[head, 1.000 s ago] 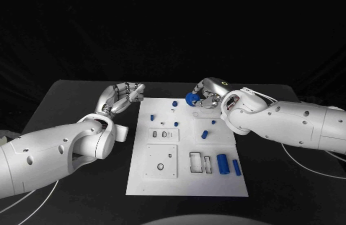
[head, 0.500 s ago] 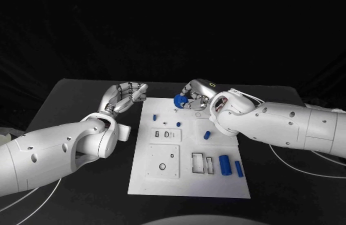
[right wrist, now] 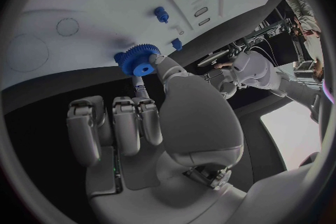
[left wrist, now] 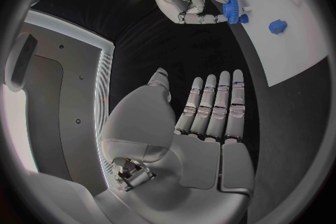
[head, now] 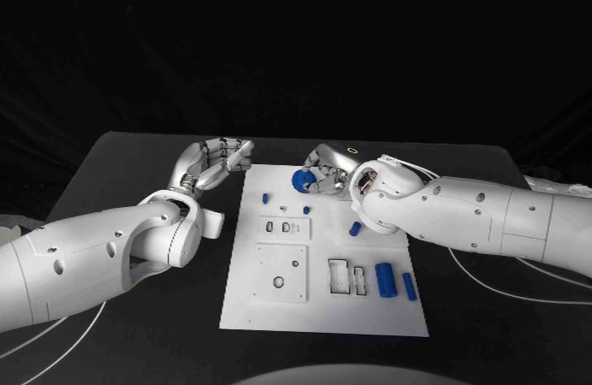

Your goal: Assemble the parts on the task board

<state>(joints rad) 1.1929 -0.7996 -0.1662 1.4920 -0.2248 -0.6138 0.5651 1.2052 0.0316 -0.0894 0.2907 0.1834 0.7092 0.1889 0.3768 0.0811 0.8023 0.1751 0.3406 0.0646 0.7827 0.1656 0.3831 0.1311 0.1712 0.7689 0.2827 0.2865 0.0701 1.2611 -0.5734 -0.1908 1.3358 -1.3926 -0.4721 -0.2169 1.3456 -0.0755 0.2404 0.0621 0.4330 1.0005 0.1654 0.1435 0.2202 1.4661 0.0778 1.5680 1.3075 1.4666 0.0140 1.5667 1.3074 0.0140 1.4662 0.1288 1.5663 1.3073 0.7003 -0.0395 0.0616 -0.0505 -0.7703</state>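
The white task board (head: 321, 312) lies in the middle of the black table. My right hand (head: 326, 171) hovers over the board's far end and pinches a blue toothed gear (head: 302, 180) between thumb and a finger. In the right wrist view the gear (right wrist: 139, 60) sits at the fingertips (right wrist: 155, 60), close above the board (right wrist: 84, 0). My left hand (head: 212, 164) is beside the board's far left corner, fingers straight and holding nothing. The left wrist view shows its flat fingers (left wrist: 213, 106) over the black table, and beyond them the right hand (left wrist: 181, 0) with the gear (left wrist: 232, 8).
Small blue pegs (head: 264, 198) (head: 304, 209) (head: 354, 228) stand on the board's far half. Two blue cylinders (head: 382, 280) (head: 408, 286) lie near its right edge. Raised white blocks with slots (head: 287, 228) and holes (head: 279, 274) occupy the board's left and middle.
My right hand has carried the gear leftwards and slightly down over the board's far end. The left hand has stayed beside the board's corner.
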